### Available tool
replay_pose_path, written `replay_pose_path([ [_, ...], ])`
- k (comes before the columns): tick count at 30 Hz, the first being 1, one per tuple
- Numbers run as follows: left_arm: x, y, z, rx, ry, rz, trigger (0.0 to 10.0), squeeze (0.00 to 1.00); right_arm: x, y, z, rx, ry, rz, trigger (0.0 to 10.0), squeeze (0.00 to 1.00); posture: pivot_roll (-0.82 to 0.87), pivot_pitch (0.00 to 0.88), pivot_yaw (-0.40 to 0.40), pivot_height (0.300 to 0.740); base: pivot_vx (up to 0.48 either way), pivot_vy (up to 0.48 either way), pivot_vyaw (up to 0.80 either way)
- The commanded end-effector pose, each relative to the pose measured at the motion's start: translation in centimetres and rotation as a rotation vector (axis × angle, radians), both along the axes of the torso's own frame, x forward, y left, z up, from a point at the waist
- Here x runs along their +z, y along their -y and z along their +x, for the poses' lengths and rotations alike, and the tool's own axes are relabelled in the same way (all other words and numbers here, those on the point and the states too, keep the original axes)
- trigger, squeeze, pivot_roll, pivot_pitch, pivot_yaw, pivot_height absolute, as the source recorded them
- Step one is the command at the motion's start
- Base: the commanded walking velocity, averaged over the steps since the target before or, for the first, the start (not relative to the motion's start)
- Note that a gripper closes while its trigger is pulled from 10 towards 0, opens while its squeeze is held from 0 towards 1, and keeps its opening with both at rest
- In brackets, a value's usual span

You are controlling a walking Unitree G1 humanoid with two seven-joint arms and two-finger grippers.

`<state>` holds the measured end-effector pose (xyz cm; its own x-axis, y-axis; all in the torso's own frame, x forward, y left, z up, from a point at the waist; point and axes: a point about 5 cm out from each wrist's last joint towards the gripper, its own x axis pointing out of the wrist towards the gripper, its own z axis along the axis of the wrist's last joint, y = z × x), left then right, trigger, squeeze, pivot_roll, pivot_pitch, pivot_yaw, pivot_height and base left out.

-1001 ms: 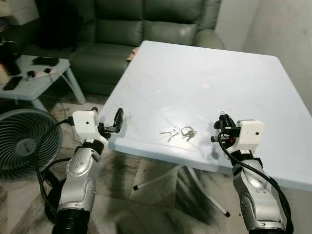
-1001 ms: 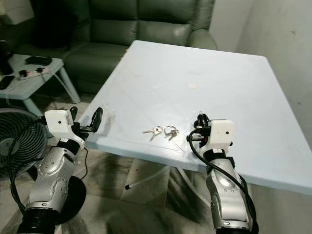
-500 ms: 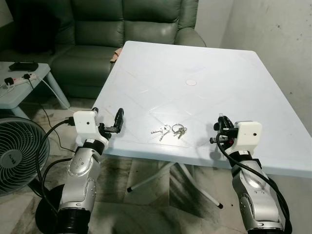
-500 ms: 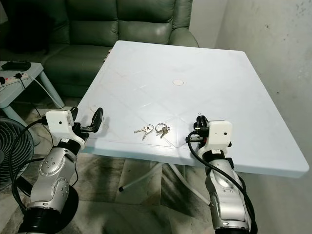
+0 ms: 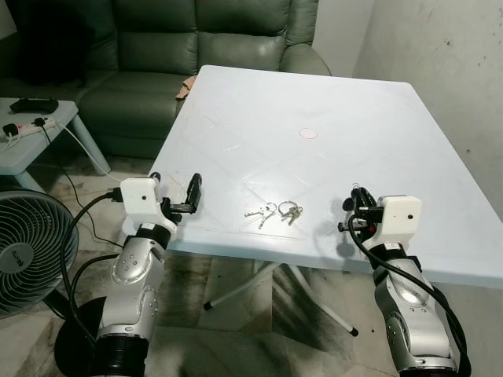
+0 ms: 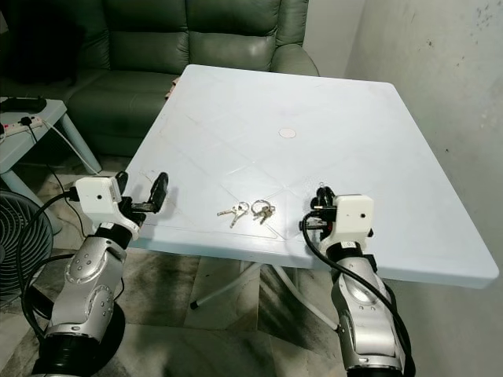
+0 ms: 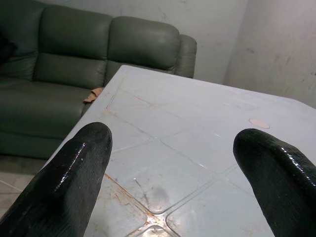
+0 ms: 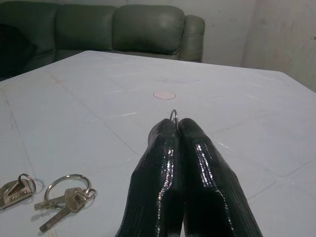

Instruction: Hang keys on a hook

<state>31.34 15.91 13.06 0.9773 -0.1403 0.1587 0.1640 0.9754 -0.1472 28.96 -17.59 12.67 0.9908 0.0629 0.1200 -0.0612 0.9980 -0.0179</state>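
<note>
Keys lie on table

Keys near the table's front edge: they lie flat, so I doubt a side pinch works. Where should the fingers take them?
Probably at a ring of the keys, from above: the rings and blades lie flat on the table, leaving no raised side.
</note>
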Motion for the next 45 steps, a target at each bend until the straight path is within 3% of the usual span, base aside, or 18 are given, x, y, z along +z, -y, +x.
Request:
replay_pose_path([
  [1, 0.10, 0.07, 0.16, -0.005, -0.002, 0.010, 10.0, 0.00, 0.39, -0.14, 0.07, 0.009, 0.015, -0.008, 10.0, 0.00, -0.02, 0.000, -0.005, 0.732, 0.000, 0.000, -0.73],
  [26, 0.21, -0.06, 0.18, 0.010, -0.006, 0.006, 10.0, 0.00, 0.46, -0.18, 0.08, 0.012, 0.012, -0.006, 10.0, 0.00, -0.01, 0.000, -0.010, 0.732, 0.000, 0.000, -0.72],
  [33, 0.24, -0.16, 0.23, 0.015, -0.010, 0.003, 10.0, 0.00, 0.48, -0.24, 0.14, 0.007, 0.012, -0.001, 10.0, 0.00, -0.01, 0.000, -0.005, 0.732, 0.000, 0.415, -0.73],
  [45, 0.46, -0.03, 0.35, 0.011, -0.006, 0.003, 10.0, 0.00, 0.37, -0.16, 0.00, -0.011, 0.012, 0.009, 10.0, 0.00, -0.02, 0.000, 0.011, 0.732, 0.000, 0.000, -0.72],
])
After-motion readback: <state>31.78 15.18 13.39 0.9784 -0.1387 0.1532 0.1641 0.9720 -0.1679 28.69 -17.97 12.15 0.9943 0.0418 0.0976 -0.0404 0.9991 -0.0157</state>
